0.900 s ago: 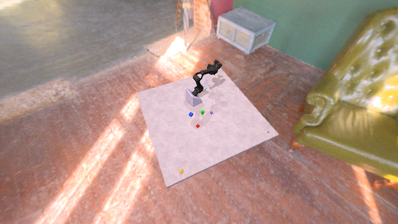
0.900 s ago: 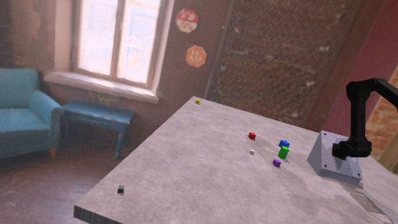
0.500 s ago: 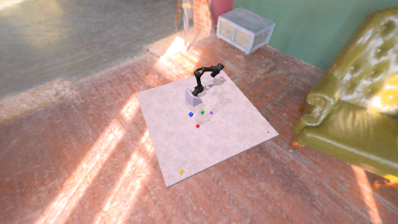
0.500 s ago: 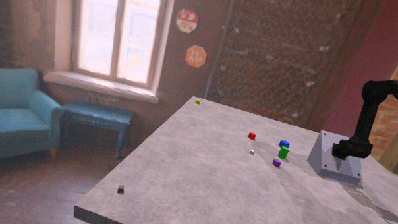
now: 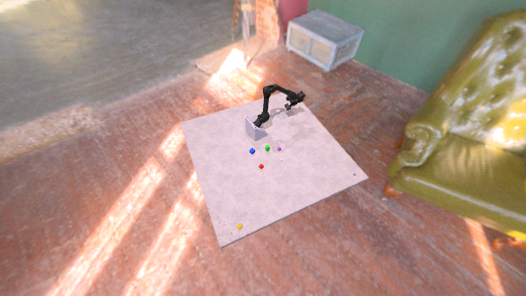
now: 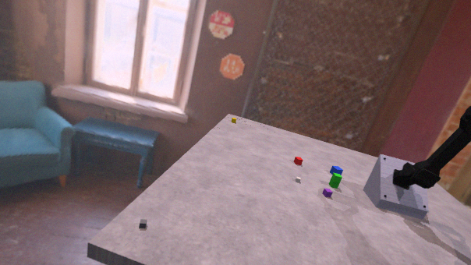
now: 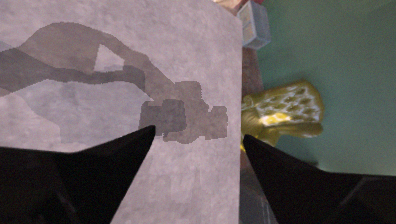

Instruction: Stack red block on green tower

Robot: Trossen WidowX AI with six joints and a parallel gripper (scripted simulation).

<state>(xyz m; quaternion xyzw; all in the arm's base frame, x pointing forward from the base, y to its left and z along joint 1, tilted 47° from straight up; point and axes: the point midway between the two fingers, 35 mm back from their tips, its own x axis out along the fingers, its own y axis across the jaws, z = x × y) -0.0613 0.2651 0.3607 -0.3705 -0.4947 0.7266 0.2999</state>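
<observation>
The arm (image 5: 269, 97) arches up and outward, its hand (image 5: 288, 105) wide open, empty.

The pincer (image 5: 289, 105) is hanging open and holding nothing above the far edge of the table (image 5: 305, 183), well apart from every block. The tower (image 5: 267, 148) is sitting nearer the middle, past the arm's base (image 5: 256, 129), between two blocks (image 5: 252, 151) (image 5: 279, 149). The block to be stacked (image 5: 261, 166) is lying farther off, beyond the tower.
</observation>
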